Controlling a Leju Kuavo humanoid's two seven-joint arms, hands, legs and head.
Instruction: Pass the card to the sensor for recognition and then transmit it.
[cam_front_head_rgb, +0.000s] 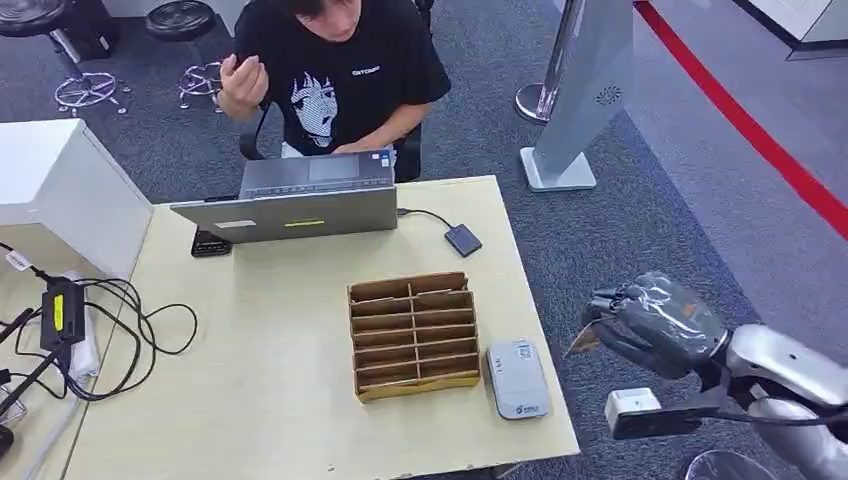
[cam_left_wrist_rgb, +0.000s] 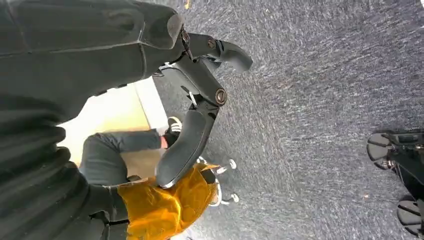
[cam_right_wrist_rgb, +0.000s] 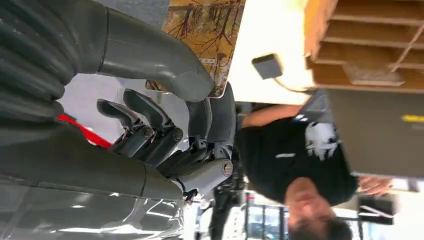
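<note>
My right hand (cam_front_head_rgb: 652, 325) hangs over the carpet just past the table's right edge, to the right of the sensor. It pinches a card (cam_right_wrist_rgb: 206, 27) with a brown tree print between thumb and fingers; one corner of the card (cam_front_head_rgb: 583, 340) pokes out toward the table. The sensor (cam_front_head_rgb: 516, 378), a flat grey-white reader, lies on the table (cam_front_head_rgb: 250, 400) near the front right corner, beside a cardboard organizer. My left hand (cam_left_wrist_rgb: 192, 100) hangs low over the carpet with its fingers apart and nothing in them.
The slotted cardboard organizer (cam_front_head_rgb: 413, 335) sits left of the sensor. A person (cam_front_head_rgb: 340, 70) sits behind a laptop (cam_front_head_rgb: 300, 205) at the far edge. A small black device (cam_front_head_rgb: 462, 240) lies on a cable, tangled cables (cam_front_head_rgb: 100, 330) are at the left, and a stand base (cam_front_head_rgb: 558, 170) is on the floor.
</note>
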